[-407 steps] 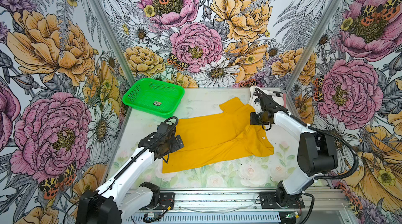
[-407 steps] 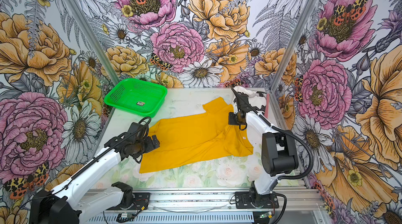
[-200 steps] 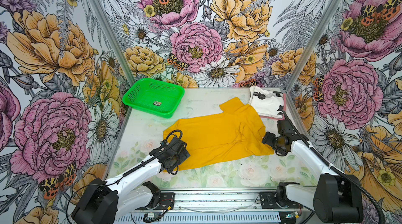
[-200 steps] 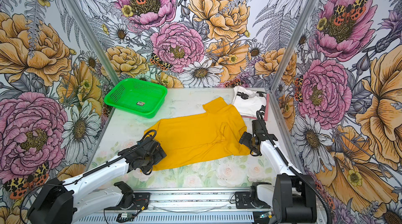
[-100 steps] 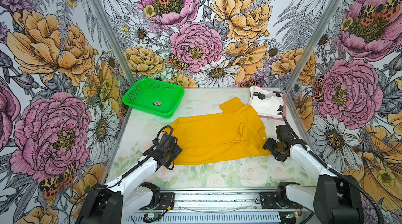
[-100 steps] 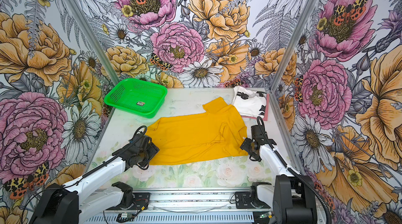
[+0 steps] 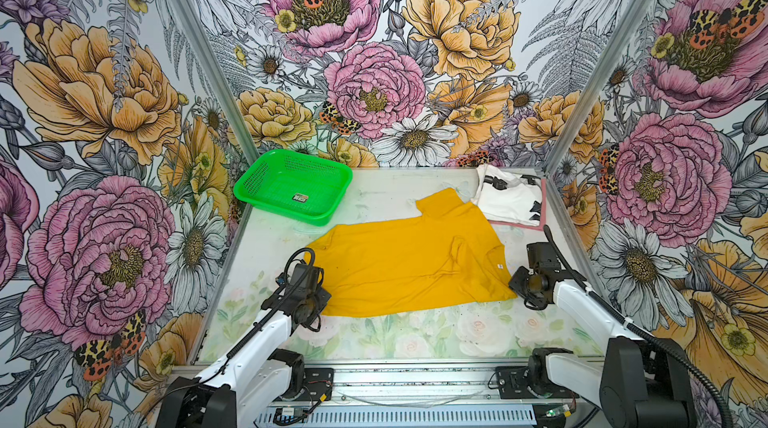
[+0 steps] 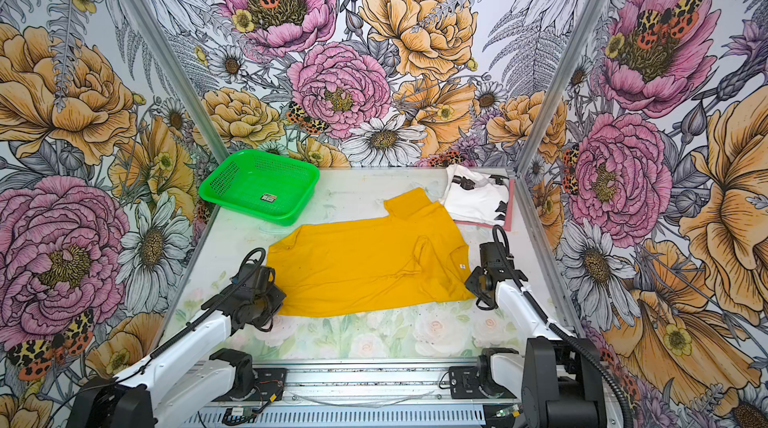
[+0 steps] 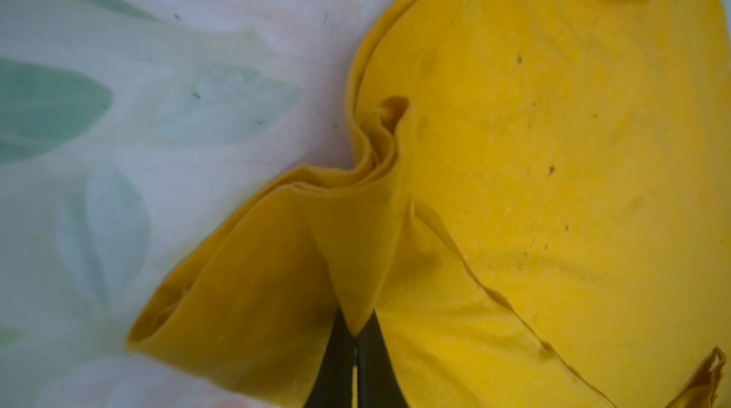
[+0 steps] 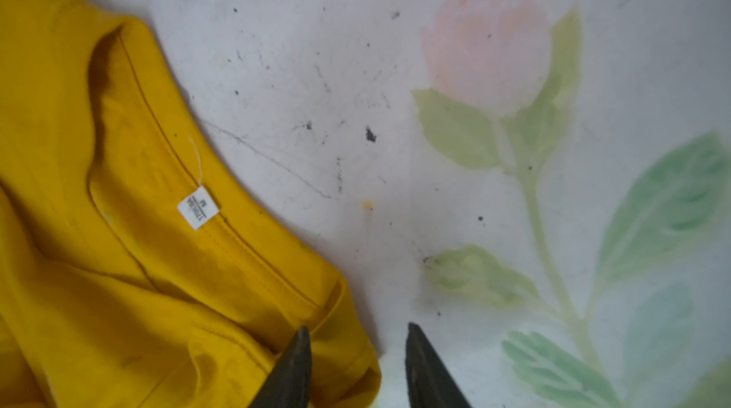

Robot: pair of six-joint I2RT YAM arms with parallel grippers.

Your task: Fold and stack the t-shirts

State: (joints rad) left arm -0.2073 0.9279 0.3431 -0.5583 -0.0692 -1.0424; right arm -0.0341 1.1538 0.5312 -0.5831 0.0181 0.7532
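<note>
Two arms flank the mustard-yellow t-shirt (image 7: pixel 399 268), which lies spread across the middle of the table (image 7: pixel 415 338) with its white neck label (image 10: pixel 197 207) toward the right. At the shirt's near-left corner the left gripper (image 9: pixel 356 346) is clamped tight on a pinch of yellow cloth. At the near-right corner the right gripper (image 10: pixel 358 340) stands with jaws parted, one finger over the shirt's corner and the other over bare table. Far right, a folded white t-shirt (image 7: pixel 509 201) rests on a pink t-shirt (image 7: pixel 517 223). A green basket (image 7: pixel 291 185) sits far left.
</note>
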